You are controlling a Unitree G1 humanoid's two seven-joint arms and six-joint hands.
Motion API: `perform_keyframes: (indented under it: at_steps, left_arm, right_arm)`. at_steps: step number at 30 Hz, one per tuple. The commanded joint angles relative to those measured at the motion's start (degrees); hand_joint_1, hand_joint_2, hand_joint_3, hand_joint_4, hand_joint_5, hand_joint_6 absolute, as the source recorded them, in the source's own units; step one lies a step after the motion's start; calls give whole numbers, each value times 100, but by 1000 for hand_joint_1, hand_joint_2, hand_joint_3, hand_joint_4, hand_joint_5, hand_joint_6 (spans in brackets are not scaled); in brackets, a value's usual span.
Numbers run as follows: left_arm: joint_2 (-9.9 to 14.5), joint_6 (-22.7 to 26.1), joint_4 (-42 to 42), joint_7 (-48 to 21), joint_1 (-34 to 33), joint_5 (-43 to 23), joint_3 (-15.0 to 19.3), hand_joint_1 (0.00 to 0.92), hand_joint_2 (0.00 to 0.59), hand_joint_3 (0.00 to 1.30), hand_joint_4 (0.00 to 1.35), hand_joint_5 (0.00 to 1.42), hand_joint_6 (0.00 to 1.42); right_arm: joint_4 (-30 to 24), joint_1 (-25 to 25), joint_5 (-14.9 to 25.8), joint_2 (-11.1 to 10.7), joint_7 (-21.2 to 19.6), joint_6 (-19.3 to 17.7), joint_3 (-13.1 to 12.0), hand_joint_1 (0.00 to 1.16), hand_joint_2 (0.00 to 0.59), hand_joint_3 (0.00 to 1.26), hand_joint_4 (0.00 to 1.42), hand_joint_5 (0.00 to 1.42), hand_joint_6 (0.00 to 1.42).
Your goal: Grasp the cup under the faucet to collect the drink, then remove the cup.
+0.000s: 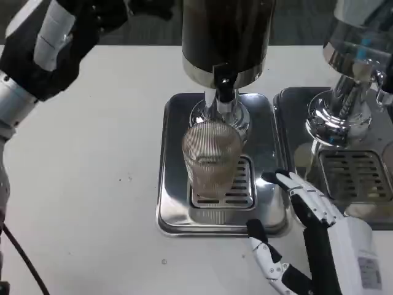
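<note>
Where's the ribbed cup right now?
In the head view the ribbed cup stands upright on the drip tray, directly under the faucet, at picture centre, untouched, with the right hand just to its right.

Inspector: State your left hand's (58, 43) finish.
Robot: White back plate over black casing; behind my fingers, a silver forearm with a black cable.
Inspector: Right hand (313, 230)?
Robot: White fingers, black tips, white back, small label behind them.
</note>
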Motion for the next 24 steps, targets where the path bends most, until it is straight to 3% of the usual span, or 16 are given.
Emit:
perform_keyframes:
  at_steps: [1,10,16,24]
  left_arm:
    - [-175,771,-37,-553,-237,47,93,0,101,310,280,311,204]
    - [-520,1806,-38,-1129,-521,340,33,0,97,147,127,194,115]
    - [-653,1944,130,-1190,-644,721,-14,0,97,144,118,187,109]
    - [-852,1750,431,-1135,-679,1220,-81,0,99,144,99,151,29]
  right_arm:
    - [97,3,49,72,-142,-81,-3,446,396,303,210,225,288]
    - [201,3,118,160,-225,-102,-2,446,396,304,210,225,287]
    - [223,0,152,191,-246,-123,0,446,396,304,210,225,287]
    - [225,-3,191,209,-235,-153,-16,446,396,304,211,232,286]
